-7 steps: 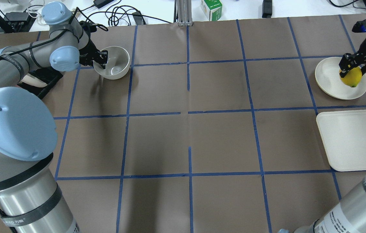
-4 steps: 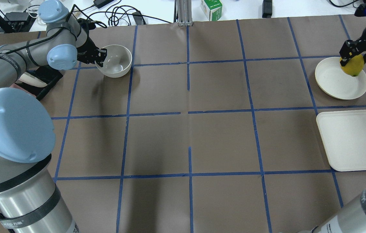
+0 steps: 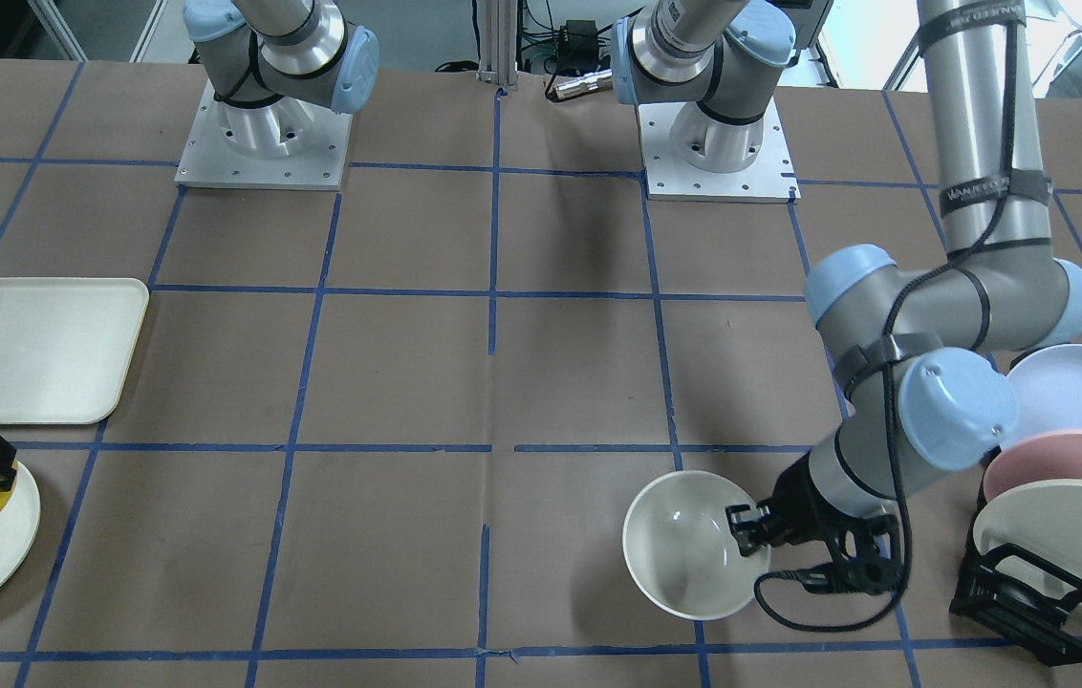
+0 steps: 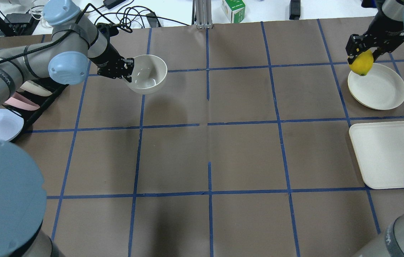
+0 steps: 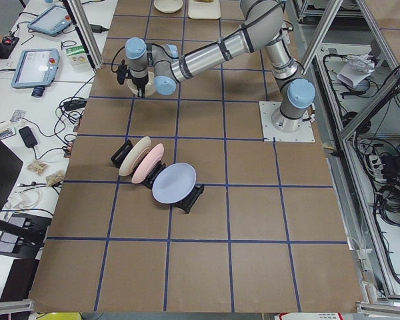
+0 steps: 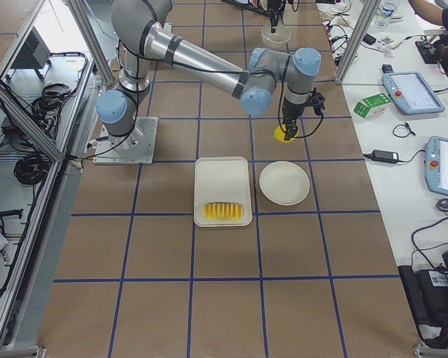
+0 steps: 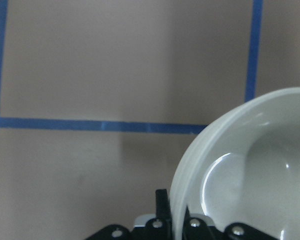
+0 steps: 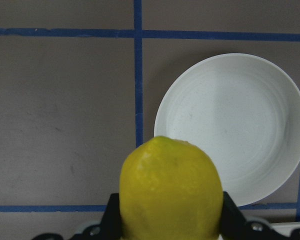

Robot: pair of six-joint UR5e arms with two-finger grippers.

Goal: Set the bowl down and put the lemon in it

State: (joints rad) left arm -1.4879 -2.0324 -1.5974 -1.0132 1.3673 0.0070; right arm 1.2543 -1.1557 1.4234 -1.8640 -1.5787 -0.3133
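- Overhead exterior view: my left end effector (image 4: 127,72) is clamped on the rim of the bowl (image 4: 148,74). It grips the side nearest the arm, so the bowl sticks out ahead of the fingers.
- My left wrist camera shows the same grip up close. The cream-white wall runs between the two black fingers, and the glossy inside opens to the right of them.
- The bowl sits mouth up and looks to be held clear of the brown surface (image 4: 245,153). Its shadow falls on the paper a little apart from it.
- Behind that end effector, back along the arm, a black rack (image 3: 1019,592) holds a blue plate (image 3: 1067,397), a pink plate (image 3: 1057,461) and a cream plate (image 3: 1067,540) on edge.
- My right end effector (image 4: 362,56) is closed on the lemon (image 4: 360,64), with one finger on each flank and the pointed end hanging down.
- From the right wrist camera, the lemon fills the space between the fingers. The flat white plate (image 8: 240,125) lies on the surface below, off to the right of the grip.
- The exterior right view shows the lemon in the air, apart from that plate.
- Farther out from the right end effector, past the plate, lies the white tray (image 4: 384,153). It carries a ridged, golden bread roll (image 6: 222,212).
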